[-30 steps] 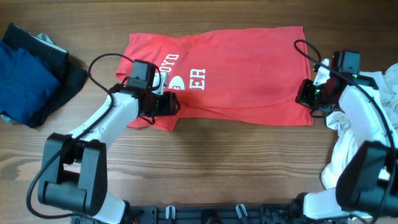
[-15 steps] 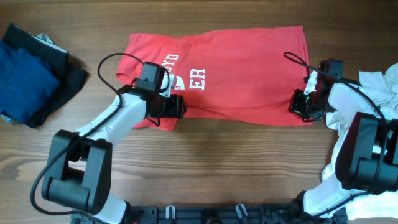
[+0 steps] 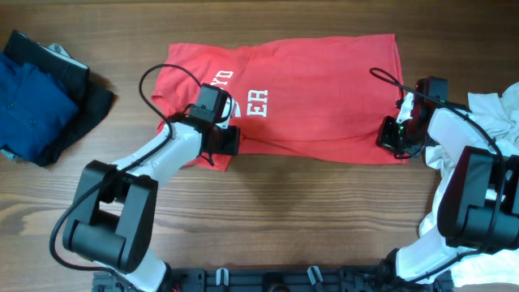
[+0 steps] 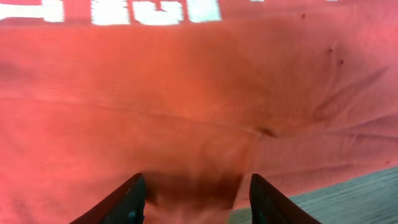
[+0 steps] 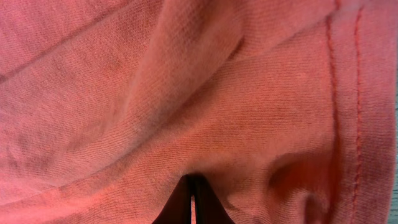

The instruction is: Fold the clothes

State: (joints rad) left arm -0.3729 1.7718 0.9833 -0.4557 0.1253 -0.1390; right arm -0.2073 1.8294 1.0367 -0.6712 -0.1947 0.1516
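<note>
The red T-shirt [image 3: 324, 89] lies spread across the far middle of the table, white lettering toward its left end. My left gripper [image 3: 229, 139] is at the shirt's near left edge. In the left wrist view its fingers [image 4: 199, 202] stand wide open with red cloth [image 4: 199, 93] lying between them. My right gripper [image 3: 388, 134] is at the shirt's near right corner. In the right wrist view its fingers [image 5: 193, 199] are shut, pressing down on the red fabric [image 5: 186, 81] close to the stitched hem.
A pile of dark blue and black clothes [image 3: 36, 97] lies at the far left. A heap of white and beige clothes [image 3: 495, 113] lies at the right edge, behind my right arm. Bare wooden table [image 3: 284, 219] runs along the near side.
My left gripper has lowered a little at the shirt's near edge. My right gripper shifted slightly left onto the corner, then stayed still.
</note>
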